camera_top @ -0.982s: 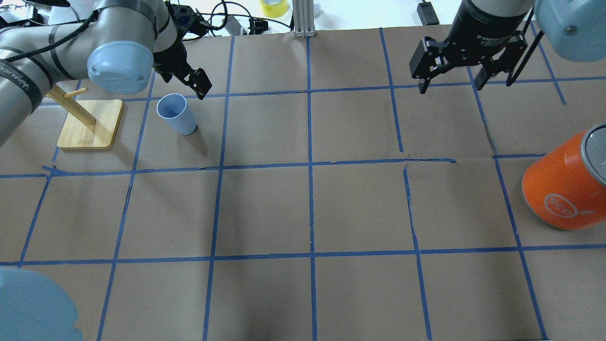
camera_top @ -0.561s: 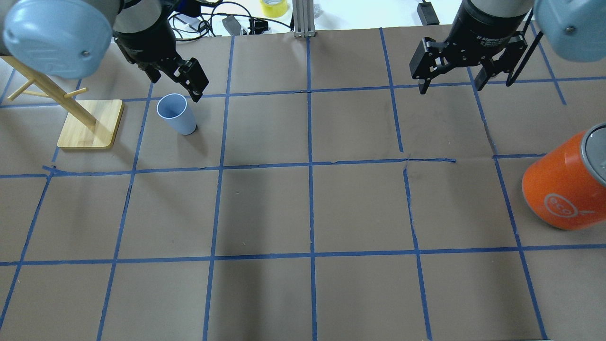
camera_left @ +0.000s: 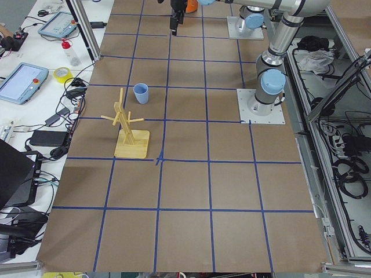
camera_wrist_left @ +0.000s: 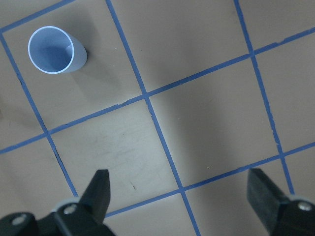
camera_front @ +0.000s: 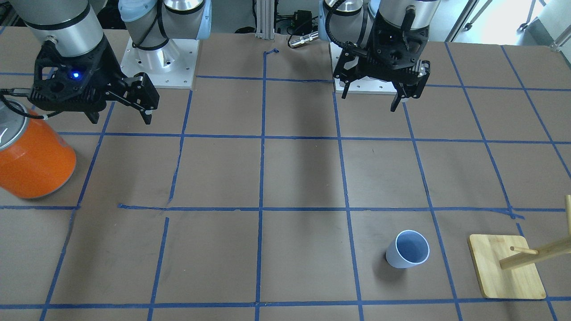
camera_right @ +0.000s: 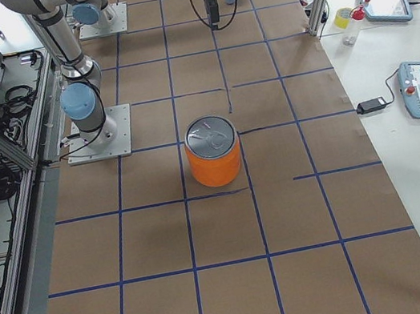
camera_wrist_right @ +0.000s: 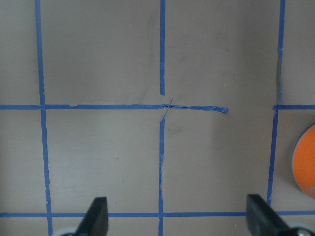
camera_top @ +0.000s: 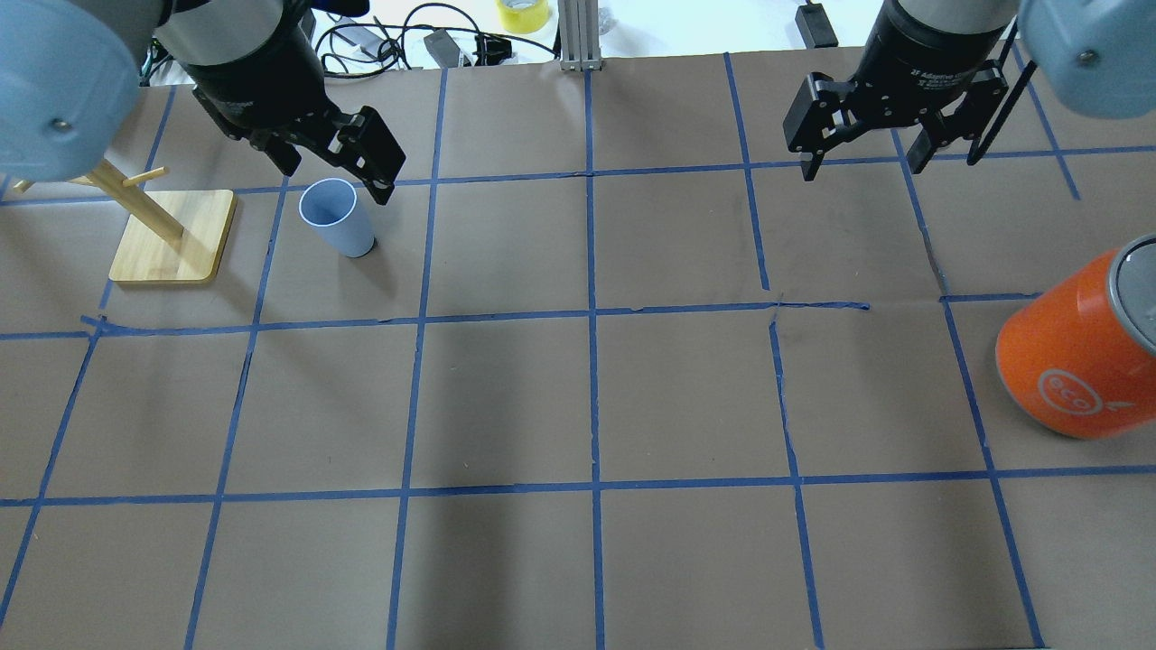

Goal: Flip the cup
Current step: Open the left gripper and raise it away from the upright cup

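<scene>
The pale blue cup [camera_top: 336, 217] stands upright, rim up, on the brown table in the far left part of the overhead view. It also shows in the front view [camera_front: 407, 249] and at the top left of the left wrist view [camera_wrist_left: 54, 49]. My left gripper [camera_top: 334, 173] is open and empty. It hangs well above the table, points down, and is apart from the cup [camera_wrist_left: 179, 189]. My right gripper [camera_top: 858, 167] is open and empty, high over the far right of the table [camera_wrist_right: 177, 209].
A large orange container [camera_top: 1075, 361] with a silver top stands at the right edge. A wooden peg stand [camera_top: 172, 235] on a square base stands left of the cup. Cables and a tape roll [camera_top: 522, 13] lie beyond the far edge.
My left arm has swung and its wrist has turned, so the open gripper is now higher up and away from the cup. The cup and the right arm have not moved.
</scene>
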You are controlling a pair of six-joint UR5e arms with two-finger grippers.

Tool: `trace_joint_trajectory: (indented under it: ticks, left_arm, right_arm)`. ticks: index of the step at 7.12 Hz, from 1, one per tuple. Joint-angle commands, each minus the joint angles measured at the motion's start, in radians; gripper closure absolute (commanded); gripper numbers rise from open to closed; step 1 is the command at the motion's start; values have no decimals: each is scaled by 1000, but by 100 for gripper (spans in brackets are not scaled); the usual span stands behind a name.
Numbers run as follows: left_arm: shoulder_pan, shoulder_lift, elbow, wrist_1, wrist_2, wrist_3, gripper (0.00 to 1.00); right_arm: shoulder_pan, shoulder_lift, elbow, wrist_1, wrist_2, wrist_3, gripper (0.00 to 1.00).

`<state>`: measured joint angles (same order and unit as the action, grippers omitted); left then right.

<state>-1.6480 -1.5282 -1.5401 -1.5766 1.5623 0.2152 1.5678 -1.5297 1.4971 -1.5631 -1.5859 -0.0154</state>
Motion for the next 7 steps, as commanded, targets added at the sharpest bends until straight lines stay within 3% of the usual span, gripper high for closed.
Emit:
trace_joint_trajectory:
  ticks: [1,6,7]
  left_arm:
    - [57,29,0,1,8,-26,0]
    - [112,40,-15,0,4,-163,0]
    - [112,42,-17,-2,-2,-171,0]
  right_arm:
    - [0,0,3,0,0,0,0]
    - [-6,-4,5,3,-12,3,0]
    - [-8,-10,5,58,-70,2,0]
